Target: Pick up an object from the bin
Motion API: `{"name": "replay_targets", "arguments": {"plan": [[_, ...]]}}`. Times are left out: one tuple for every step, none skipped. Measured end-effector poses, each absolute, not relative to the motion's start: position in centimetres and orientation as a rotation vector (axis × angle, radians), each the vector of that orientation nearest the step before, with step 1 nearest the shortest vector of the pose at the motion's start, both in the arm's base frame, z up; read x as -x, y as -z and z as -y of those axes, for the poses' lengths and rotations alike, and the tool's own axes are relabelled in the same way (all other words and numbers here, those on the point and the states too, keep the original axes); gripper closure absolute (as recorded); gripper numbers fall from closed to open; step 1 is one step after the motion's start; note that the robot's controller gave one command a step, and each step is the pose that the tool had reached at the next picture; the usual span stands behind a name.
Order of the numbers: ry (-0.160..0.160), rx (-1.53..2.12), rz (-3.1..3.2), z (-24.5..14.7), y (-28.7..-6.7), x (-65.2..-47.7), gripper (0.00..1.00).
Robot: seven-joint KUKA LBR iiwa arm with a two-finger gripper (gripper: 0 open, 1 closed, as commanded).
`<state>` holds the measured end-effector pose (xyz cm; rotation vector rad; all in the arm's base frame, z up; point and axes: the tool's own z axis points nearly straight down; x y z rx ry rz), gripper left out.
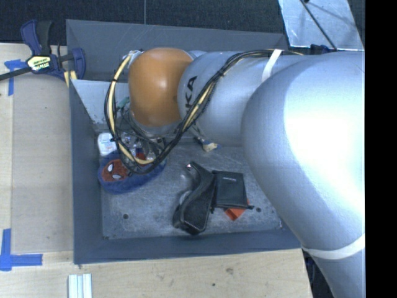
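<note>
blue toy point(127, 177) lies left-right, left in bin point(87, 228) | arm point(298, 135) from right, gripper point(138, 153) over it | grip: we cannot tell

The arm's orange cover point(158, 85) hangs over the left part of the bin point(84, 197), just above a blue cloth thing point(127, 177) with a red patch. A black pouch point(205, 200) lies mid-bin, with a small orange piece point(232, 214) beside it.
</note>
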<state>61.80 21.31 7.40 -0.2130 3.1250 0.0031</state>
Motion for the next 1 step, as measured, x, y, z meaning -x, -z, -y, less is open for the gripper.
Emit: {"name": "replay_targets", "arguments": {"plan": [[-0.005,0.178,-3.125,-21.01,-17.08,-61.74,1.0]]}}
